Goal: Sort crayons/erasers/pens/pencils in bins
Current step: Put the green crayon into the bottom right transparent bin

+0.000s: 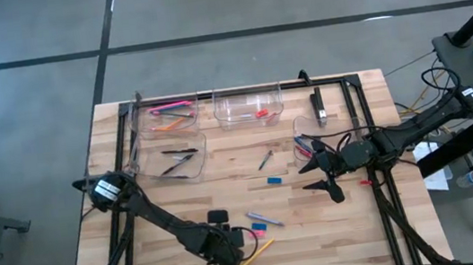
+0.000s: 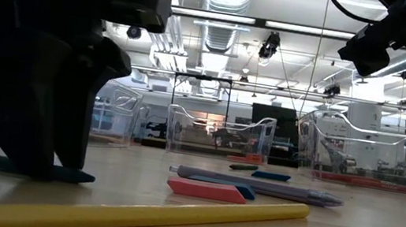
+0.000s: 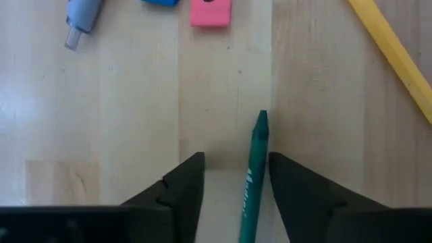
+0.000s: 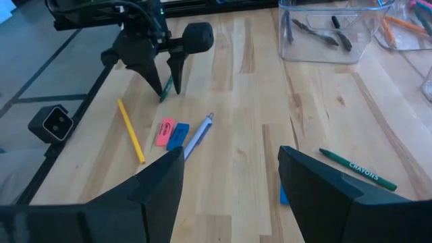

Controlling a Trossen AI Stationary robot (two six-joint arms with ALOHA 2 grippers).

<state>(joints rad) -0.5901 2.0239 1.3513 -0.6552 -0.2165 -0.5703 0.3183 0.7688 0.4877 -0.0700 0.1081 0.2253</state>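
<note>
My left gripper (image 3: 233, 162) (image 1: 229, 253) is open near the table's near edge, pointing down. Its fingers stand on either side of a green crayon (image 3: 255, 172) (image 2: 59, 174) that lies flat on the wood. My right gripper (image 4: 229, 179) (image 1: 324, 176) is open and holds nothing; it hovers over the table's right part, beside the crayon bin (image 1: 307, 133). A second green crayon (image 4: 358, 169) and a blue eraser (image 1: 274, 180) lie near it. Beside the left gripper lie a yellow pencil (image 3: 395, 54), a pink eraser (image 3: 210, 12), a blue eraser (image 4: 179, 133) and a grey pen (image 4: 198, 135). My left gripper comes from above with the green crayon between its open fingers, its length running out past the fingertips. The crayon lies close to one finger (image 3: 297, 196). Whether that finger touches it, I cannot tell. Its tip (image 3: 261, 120) rests on the table.
Along the far edge stand a bin with pencils (image 1: 166, 114) and a bin with erasers (image 1: 247, 106); a bin with pens stands in front of the pencil bin. A black metal frame (image 1: 368, 134) borders the table. A small red piece (image 1: 365, 182) lies by the right arm.
</note>
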